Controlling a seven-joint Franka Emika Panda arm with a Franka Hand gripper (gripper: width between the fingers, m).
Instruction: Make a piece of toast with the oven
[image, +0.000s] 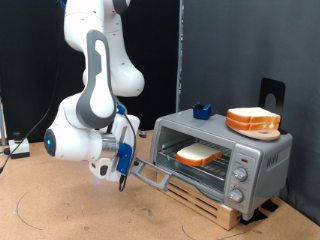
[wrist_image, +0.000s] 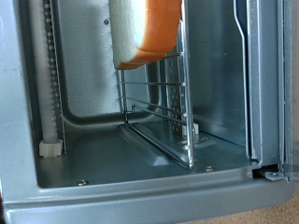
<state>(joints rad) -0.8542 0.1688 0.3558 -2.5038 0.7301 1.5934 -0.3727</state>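
Observation:
The silver oven (image: 255, 160) stands at the exterior view's right with its glass door (image: 165, 168) dropped open. The piece of toast (image: 198, 153) lies flat on the wire rack (image: 205, 168) inside. My gripper (image: 122, 176) hangs at the door's outer edge, by the grey bar handle (image: 150, 180), with nothing seen between its fingers. The wrist view looks into the oven cavity (wrist_image: 93, 84): the toast (wrist_image: 145, 33) rests on the wire rack (wrist_image: 159, 103). The gripper's fingers do not show there.
A thicker stack of bread slices (image: 252, 120) and a small blue object (image: 203, 110) sit on the oven's roof. A black stand (image: 270, 95) rises behind. The oven rests on a wooden pallet (image: 205, 203). Round knobs (image: 238, 178) are on its right panel.

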